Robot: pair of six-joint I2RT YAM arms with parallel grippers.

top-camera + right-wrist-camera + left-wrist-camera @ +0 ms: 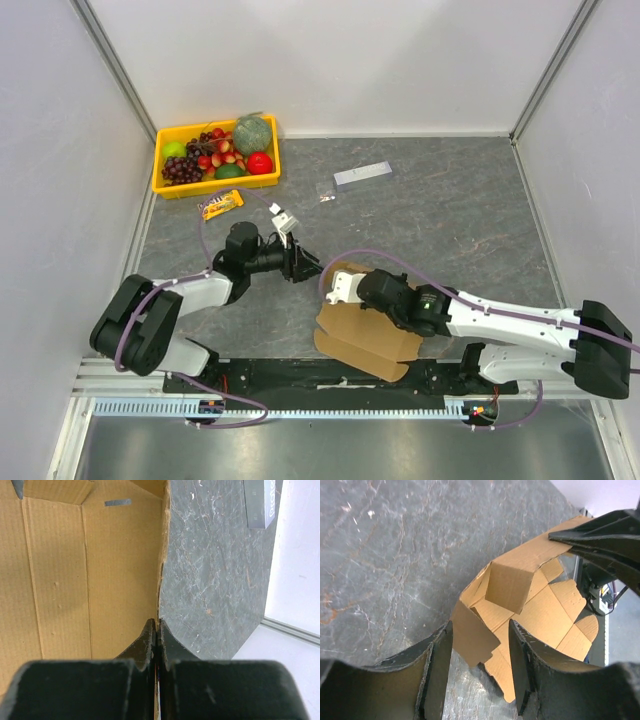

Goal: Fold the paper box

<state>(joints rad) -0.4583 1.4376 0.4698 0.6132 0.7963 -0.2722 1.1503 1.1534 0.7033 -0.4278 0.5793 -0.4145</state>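
Brown cardboard makes the paper box (362,336), and it lies near the front edge of the grey bench (450,220), between the two arms. It is only partly folded: one side stands up and bends over, and the rest is flat flaps. The right pincer (156,639) is closed tight on the thin edge of the paper box, with one finger on each side of it. The left pincer (477,667) is open. Its two fingers (437,672) are apart, and a flap of the box sits right at the gap, but I cannot tell if they touch it. At the back left is a yellow tray (200,191) full of fruit. A snack bar (221,203) lies just beside it, and a grey strip (362,173) lies further right.
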